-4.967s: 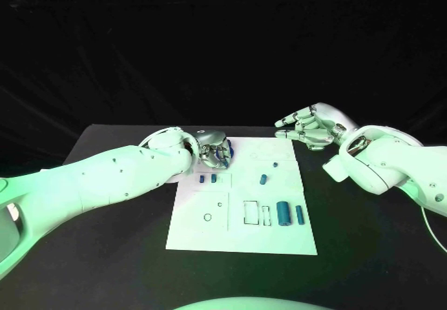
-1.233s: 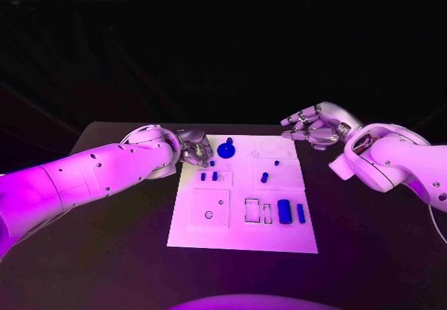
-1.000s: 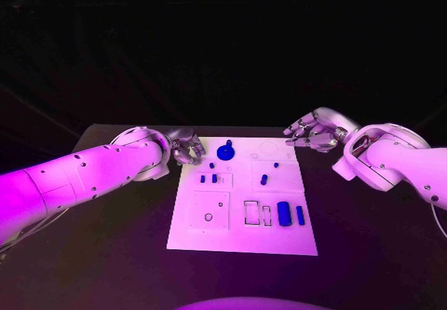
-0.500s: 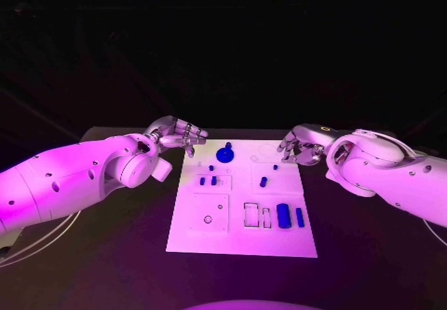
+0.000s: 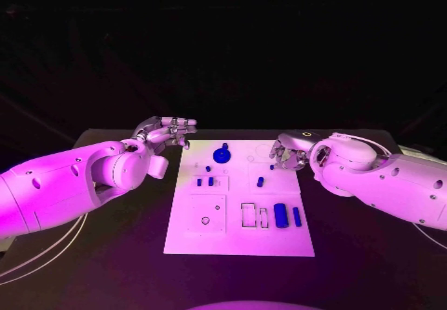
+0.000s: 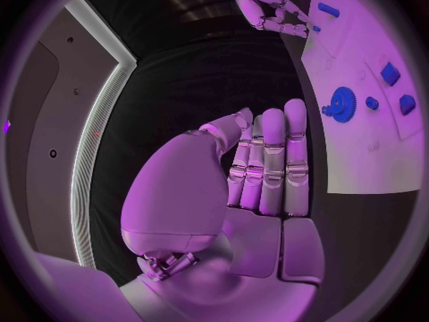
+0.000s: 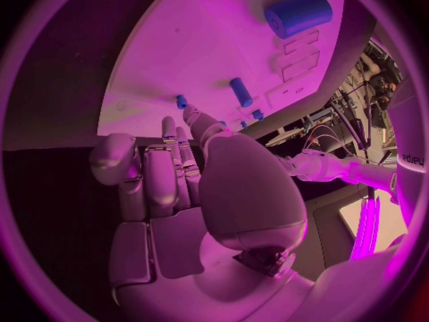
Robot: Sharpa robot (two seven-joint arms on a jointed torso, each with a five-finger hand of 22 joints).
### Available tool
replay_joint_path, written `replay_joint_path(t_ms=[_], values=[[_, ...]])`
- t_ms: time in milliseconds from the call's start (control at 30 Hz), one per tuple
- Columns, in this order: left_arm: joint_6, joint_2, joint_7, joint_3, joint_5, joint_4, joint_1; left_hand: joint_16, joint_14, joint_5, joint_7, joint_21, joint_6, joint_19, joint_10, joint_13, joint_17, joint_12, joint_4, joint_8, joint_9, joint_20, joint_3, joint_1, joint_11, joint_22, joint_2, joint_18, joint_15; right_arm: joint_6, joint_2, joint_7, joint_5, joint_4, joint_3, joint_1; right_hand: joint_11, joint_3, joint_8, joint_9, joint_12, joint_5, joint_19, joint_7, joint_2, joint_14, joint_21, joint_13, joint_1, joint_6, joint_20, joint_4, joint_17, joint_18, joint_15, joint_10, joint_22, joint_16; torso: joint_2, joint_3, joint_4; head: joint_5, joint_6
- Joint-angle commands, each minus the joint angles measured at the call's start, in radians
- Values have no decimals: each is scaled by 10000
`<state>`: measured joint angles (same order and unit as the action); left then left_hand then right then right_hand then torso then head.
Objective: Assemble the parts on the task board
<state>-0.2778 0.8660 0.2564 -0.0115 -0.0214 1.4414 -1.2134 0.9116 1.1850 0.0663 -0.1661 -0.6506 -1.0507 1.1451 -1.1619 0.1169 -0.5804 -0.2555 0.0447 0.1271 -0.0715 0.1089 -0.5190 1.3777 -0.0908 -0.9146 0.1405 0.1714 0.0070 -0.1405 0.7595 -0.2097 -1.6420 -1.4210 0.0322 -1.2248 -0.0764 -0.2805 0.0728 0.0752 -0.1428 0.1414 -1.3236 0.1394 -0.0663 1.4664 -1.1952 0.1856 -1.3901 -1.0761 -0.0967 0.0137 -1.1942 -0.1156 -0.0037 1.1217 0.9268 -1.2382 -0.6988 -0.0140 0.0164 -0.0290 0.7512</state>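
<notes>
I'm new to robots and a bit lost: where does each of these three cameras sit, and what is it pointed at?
Head view: on the robot's head, looking down at the task board; both arms reach in.
Left wrist view: behind the left hand, facing its open fingers and the board's blue gear.
Right wrist view: behind the right hand, over the board.
Shared: board and gear in head and left wrist views.

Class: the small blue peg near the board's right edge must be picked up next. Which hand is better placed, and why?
Probably the right hand: it hovers open over the board's far right edge, just beyond the peg. The left hand is open too, but sits off the board's far left corner, farther away.
</notes>
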Motion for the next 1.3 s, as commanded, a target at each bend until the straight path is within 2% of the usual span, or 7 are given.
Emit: replay_joint_path(t_ms=[33,200,500,733,1033,1300], values=[[-28,3,318,5,464,49,1,-51,7,5,54,62,7,79,25,9,9,-26,-11,44,9,-23,46,-5,61,7,-78,128,-27,627,-79,-294,-362,64,7,50,-26,-71,-41,-12,47,-36,-62,33,-95,356,49,-10,19,12,22,-3,9,-42,13,14,-14,35,-6,-4,-4,-14,30],[-46,-5,253,4,471,40,5,-57,0,9,7,136,52,121,114,31,52,-93,7,34,23,-22,122,-1,28,68,-93,121,-15,852,-208,-207,-381,208,14,128,-31,-114,-40,-10,66,-35,-60,44,-76,358,64,-58,22,-10,15,-5,23,-45,18,31,-34,47,3,4,8,-68,68],[-62,-32,216,4,473,-25,8,-59,-5,9,-12,165,69,134,150,39,69,-118,12,32,27,-19,149,0,16,91,-100,119,-4,762,-363,-59,-386,363,18,217,-4,-345,-7,15,96,-49,-95,14,1,368,65,-261,2,-195,1,29,37,-44,-11,231,-21,56,13,10,5,-77,90],[-34,-73,101,3,427,-85,9,-62,-14,10,-33,200,101,149,202,46,90,-142,17,25,33,-12,182,-1,-1,118,-105,117,9,706,-425,22,-368,397,19,240,51,-672,4,36,137,-306,-124,-40,136,378,73,-475,4,-377,30,58,48,-44,-55,441,-24,59,12,14,6,-84,116],[15,-156,-5,3,370,-104,9,-53,-8,10,-59,227,135,172,253,51,104,-165,19,18,38,-4,214,-6,-21,142,-110,115,21,862,-562,12,-424,481,24,291,114,-936,39,70,161,-396,-170,-108,229,403,35,-618,16,-573,64,102,-8,-32,-103,633,40,-1,2,8,-10,-94,135],[37,-186,-66,3,275,-99,8,-20,19,11,-76,217,166,272,317,64,120,-214,25,22,38,9,251,2,-36,151,-136,112,35,941,-640,-280,-774,596,42,332,181,-1350,50,111,223,-780,-244,-165,380,417,-37,-773,-46,-757,100,246,8,-13,-147,846,141,-4,7,5,-1,-84,181]])
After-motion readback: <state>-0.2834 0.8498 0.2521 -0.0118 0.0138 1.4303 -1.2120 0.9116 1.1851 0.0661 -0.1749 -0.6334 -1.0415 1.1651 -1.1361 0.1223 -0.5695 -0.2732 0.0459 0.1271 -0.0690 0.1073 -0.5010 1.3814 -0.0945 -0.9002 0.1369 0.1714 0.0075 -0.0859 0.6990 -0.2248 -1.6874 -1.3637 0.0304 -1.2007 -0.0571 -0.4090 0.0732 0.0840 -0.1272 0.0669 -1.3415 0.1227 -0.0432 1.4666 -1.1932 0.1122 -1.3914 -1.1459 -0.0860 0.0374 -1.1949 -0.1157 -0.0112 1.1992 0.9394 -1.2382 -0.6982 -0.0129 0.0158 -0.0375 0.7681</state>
